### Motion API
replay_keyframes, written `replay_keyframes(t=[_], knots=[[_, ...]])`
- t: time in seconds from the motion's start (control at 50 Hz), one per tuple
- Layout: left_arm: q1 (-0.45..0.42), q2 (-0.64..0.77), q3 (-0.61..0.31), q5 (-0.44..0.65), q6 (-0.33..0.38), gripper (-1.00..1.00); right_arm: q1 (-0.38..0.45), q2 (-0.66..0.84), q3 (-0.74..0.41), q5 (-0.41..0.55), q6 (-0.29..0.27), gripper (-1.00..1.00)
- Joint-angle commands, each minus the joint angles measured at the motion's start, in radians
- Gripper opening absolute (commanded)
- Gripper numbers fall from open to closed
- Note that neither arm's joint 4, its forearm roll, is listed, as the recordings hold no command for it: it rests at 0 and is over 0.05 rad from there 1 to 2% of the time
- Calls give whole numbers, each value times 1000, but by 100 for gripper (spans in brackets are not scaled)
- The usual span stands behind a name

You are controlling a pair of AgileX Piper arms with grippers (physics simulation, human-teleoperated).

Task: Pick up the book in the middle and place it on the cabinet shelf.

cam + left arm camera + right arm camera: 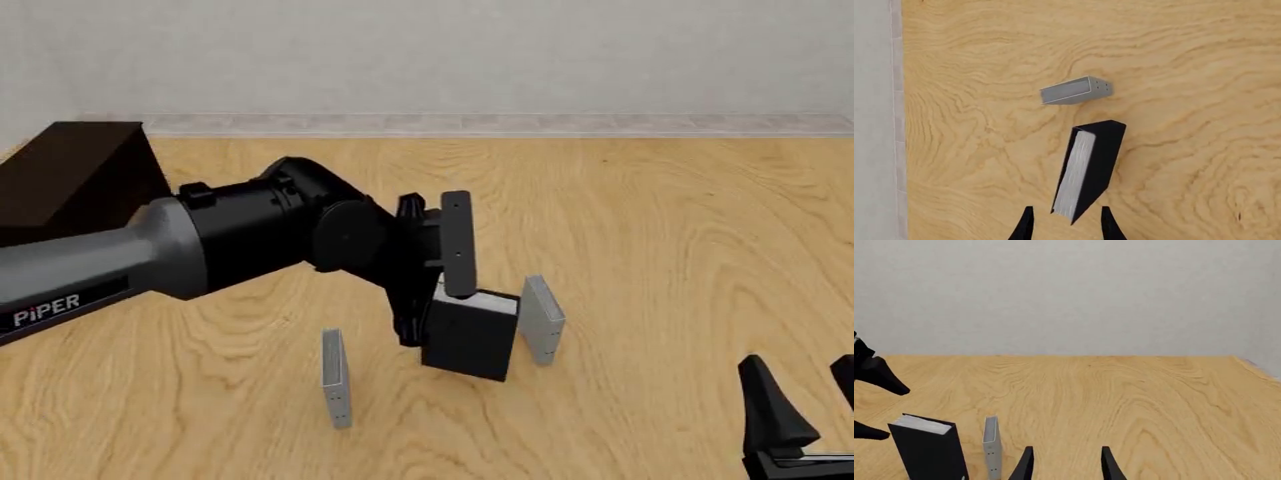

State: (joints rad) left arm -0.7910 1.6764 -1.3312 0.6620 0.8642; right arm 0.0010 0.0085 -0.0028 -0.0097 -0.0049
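Through the left wrist view, our left gripper (pixel 1065 225) hangs directly above the book (pixel 1089 170), fingers spread to either side of its near end without touching, presumably lined up to pinch it across its thickness. The book stands upright on the tabletop (pixel 1187 100), a matte black hard cover around a pale page block. Beyond it lies a grey book (pixel 1074 91), thin and boxy.

From the front, the left gripper (pixel 430 285) straddles the book's (pixel 470 335) top; the fingers are apart. One thin grey book (pixel 542 320) stands just beside it, a second thin grey book (pixel 335 379) nearby on the other side. The cabinet shelf (pixel 74 175), dark slab wood, sits well apart behind the arm.

In the right wrist view, our right gripper (pixel 1065 465) idles with fingers apart, the book (pixel 927 447) off to one side.
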Motion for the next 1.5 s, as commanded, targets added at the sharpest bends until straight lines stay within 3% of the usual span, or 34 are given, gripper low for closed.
replay_keyframes(t=[0.02,0.22,0.32,0.34,0.38,0.44,1.1,1.5], knots=[[14,47,-28,-6,24,100,0,4,0,0,3,100],[20,85,-65,1,41,100,0,6,0,-3,3,100],[-6,71,-20,-34,70,100,0,7,1,-4,4,100],[-16,80,-58,-14,31,100,0,6,0,-2,4,100],[-7,90,-70,-11,28,100,0,7,0,-3,4,100],[-10,91,-38,-17,44,100,0,10,0,-6,4,100],[42,178,-25,-55,25,100,0,8,0,-3,5,100],[23,172,1,-57,22,100,0,3,-1,2,4,100]])
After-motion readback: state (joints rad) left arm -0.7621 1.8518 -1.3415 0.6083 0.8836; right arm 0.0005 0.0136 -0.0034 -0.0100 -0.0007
